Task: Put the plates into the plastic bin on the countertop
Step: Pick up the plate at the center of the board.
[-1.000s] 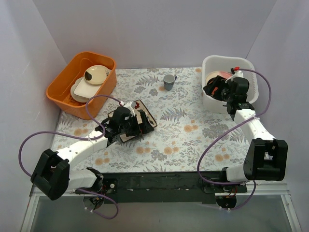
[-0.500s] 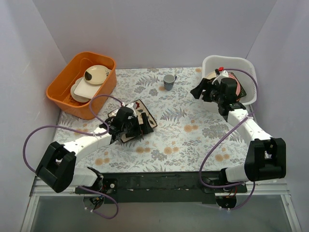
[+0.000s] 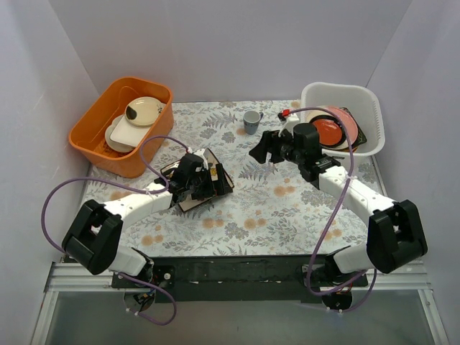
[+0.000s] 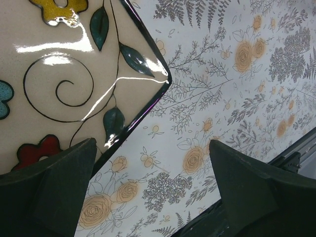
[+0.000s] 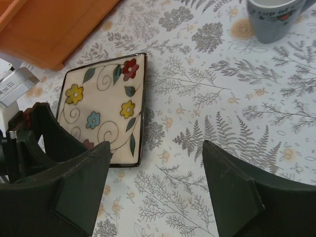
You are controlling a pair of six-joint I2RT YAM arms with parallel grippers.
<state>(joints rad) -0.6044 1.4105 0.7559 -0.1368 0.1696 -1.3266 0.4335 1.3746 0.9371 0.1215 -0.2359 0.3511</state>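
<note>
Your left gripper (image 4: 153, 168) hangs wide open over a corner of the cream square plate (image 5: 101, 108), which lies on the countertop (image 3: 287, 208). Your right gripper (image 3: 264, 149), open and empty, hovers between that plate and the white plastic bin (image 3: 310, 92), where a round red plate (image 3: 329, 131) lies. A grey-blue cup (image 3: 251, 121) stands just behind it. The orange tub (image 3: 154, 136) sits far left.
</note>
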